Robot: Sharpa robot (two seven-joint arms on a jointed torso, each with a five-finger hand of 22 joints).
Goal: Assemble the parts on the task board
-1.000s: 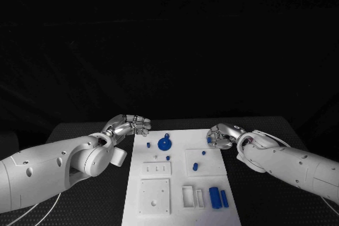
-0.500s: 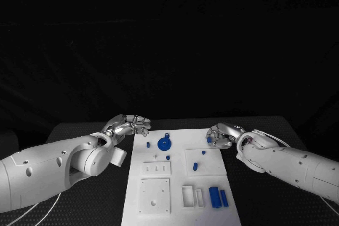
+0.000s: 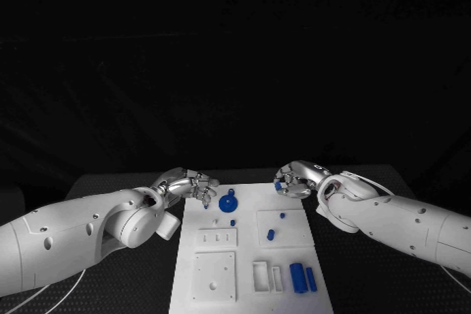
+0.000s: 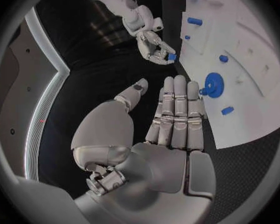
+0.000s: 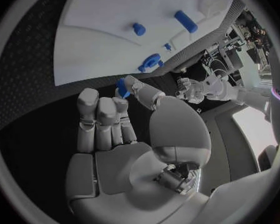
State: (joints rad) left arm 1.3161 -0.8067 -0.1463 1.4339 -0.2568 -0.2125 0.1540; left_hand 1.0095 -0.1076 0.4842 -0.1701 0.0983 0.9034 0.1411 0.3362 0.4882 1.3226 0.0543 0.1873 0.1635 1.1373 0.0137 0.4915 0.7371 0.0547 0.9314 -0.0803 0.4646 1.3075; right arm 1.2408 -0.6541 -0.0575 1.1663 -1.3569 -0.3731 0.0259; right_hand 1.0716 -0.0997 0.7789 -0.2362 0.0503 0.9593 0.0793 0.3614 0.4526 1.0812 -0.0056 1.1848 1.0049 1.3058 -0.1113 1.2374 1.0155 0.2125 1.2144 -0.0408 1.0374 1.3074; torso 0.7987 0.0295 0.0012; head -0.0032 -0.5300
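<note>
While left robot hand (image 3: pixel 191 185) is empty w/ fingers apart, right robot hand (image 3: pixel 295 179) pinches blue part (image 5: pixel 122 87).

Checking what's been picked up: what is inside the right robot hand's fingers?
The right robot hand pinches a small blue part at its fingertips, above the task board's far edge. The fingers cover most of the part.

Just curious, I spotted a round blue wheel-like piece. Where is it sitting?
In the head view, the blue wheel lies at the white task board's far end, close beside the left hand.
</note>
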